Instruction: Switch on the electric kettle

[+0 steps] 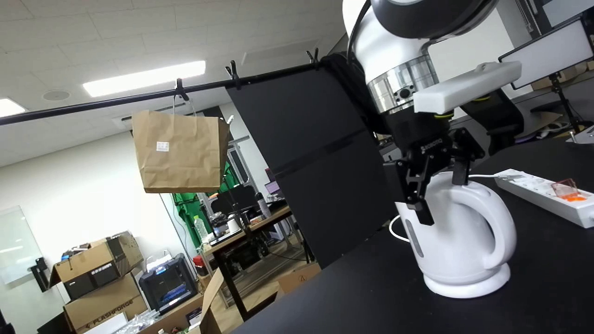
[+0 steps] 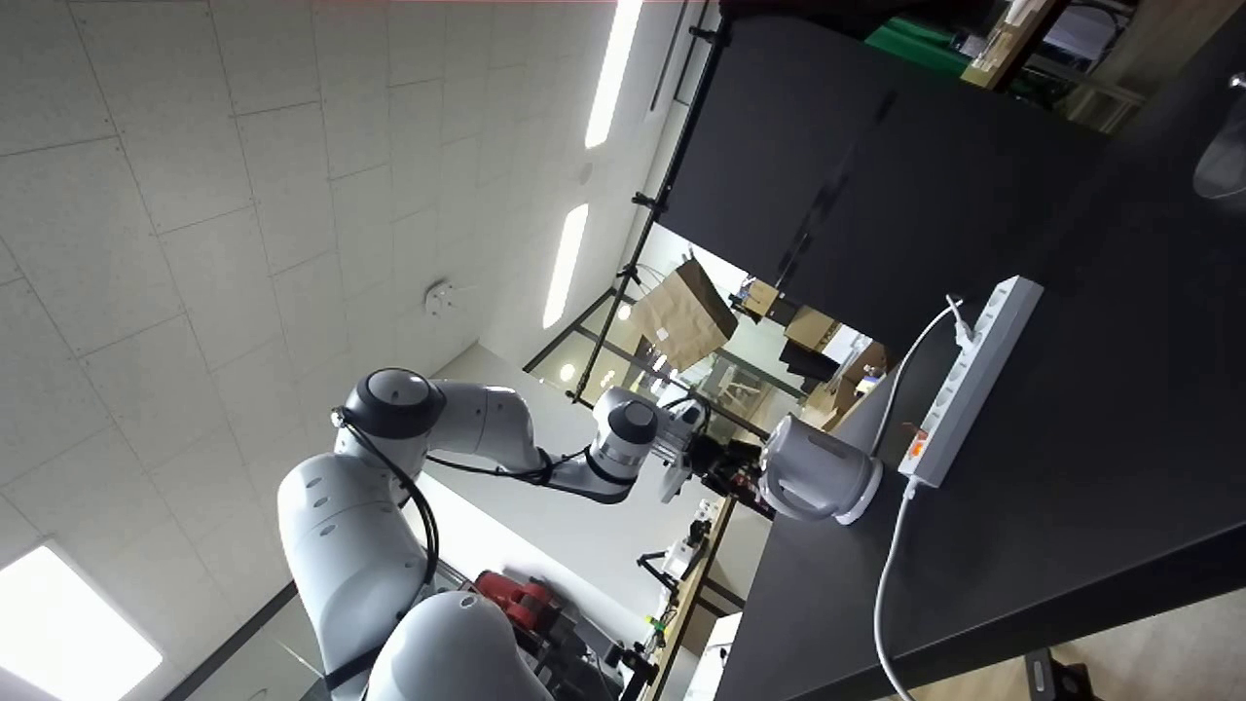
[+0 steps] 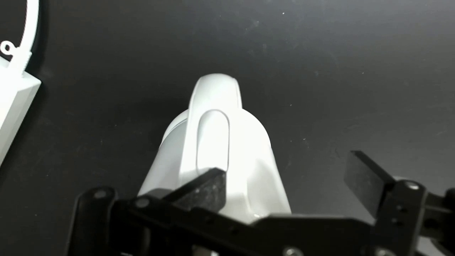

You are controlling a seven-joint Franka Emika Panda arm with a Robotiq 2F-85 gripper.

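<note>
While kettle (image 1: 454,239) stands upright, jaws gape near its top.

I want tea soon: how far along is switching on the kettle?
Done: the kettle sits on its base, and a plug is in the power strip. In hand: the open gripper is at the kettle's top, contact unclear. Left, likely: pressing the switch; no view shows it pressed.
</note>
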